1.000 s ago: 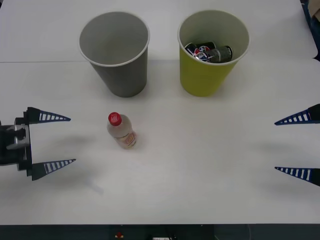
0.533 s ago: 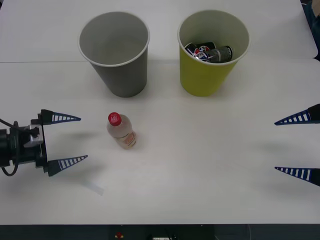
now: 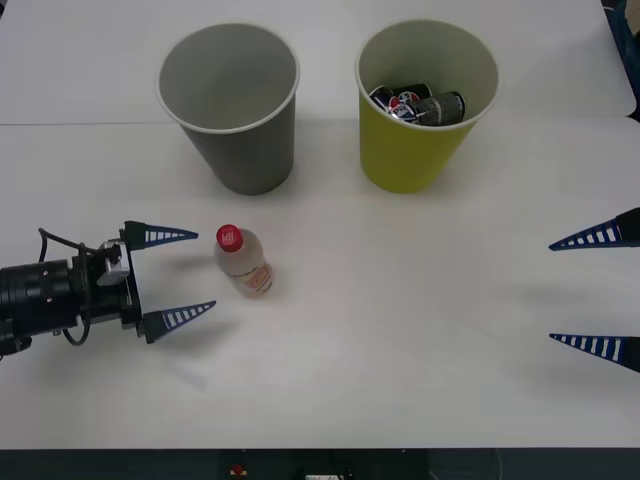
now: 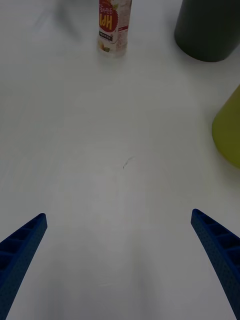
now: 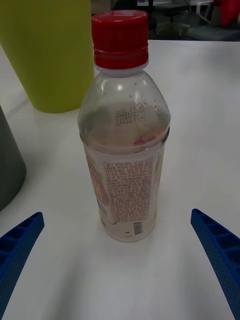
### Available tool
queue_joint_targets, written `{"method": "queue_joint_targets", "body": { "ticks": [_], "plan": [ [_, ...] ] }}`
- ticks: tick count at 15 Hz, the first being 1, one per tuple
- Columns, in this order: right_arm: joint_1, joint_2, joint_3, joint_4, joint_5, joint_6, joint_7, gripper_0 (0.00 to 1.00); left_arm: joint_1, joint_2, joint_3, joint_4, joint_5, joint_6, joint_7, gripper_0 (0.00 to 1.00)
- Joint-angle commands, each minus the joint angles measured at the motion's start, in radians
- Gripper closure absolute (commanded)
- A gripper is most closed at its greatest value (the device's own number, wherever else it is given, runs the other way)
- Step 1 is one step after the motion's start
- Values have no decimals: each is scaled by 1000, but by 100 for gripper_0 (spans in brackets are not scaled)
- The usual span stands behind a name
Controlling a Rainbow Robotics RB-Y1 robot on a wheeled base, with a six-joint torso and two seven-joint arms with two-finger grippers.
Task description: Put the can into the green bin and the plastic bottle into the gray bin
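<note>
Front view: left gripper (image 3: 192,273), jaws apart, just beside upright plastic bottle (image 3: 243,262); right gripper (image 3: 583,291) likewise apart.

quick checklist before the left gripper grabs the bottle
1. Left gripper open: ok.
2. Plastic bottle upright, red cap on: ok.
3. Bottle centred between the left fingers, seen from the left wrist: ok.
4. Fingers around the bottle: not ok, their tips are short of it.
5. Gray bin upright and unblocked: ok.
6. Right gripper open at the table's right side, away from the bottle: ok.
</note>
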Motion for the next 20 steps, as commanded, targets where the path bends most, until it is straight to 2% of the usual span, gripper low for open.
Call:
{"method": "queue_joint_targets", "body": {
  "ticks": [1, 6, 11, 12, 13, 14, 15, 20],
  "plan": [
    [0, 0, 0, 0, 0, 0, 0, 0, -19, -28, -23, 0, 0, 35, 0, 0],
    [0, 0, 0, 0, 0, 0, 0, 0, -58, -91, -69, 35, 0, 82, 2, 0],
    [0, 0, 0, 0, 0, 0, 0, 0, -74, -114, -102, 37, -1, 121, 6, 0],
    [0, 0, 0, 0, 0, 0, 0, 0, -74, -115, -105, 35, 0, 125, 6, 4],
    [0, 0, 0, 0, 0, 0, 0, 0, -74, -115, -109, 37, 0, 128, 8, 38],
    [0, 0, 0, 0, 0, 0, 0, 0, -74, -115, -112, 37, 0, 128, 8, 94],
    [0, 0, 0, 0, 0, 0, 0, 0, -74, -115, -115, 37, 0, 130, 8, 100],
    [0, 0, 0, 0, 0, 0, 0, 0, -74, -120, -115, 35, 0, 131, 11, 100]
  ]
}}
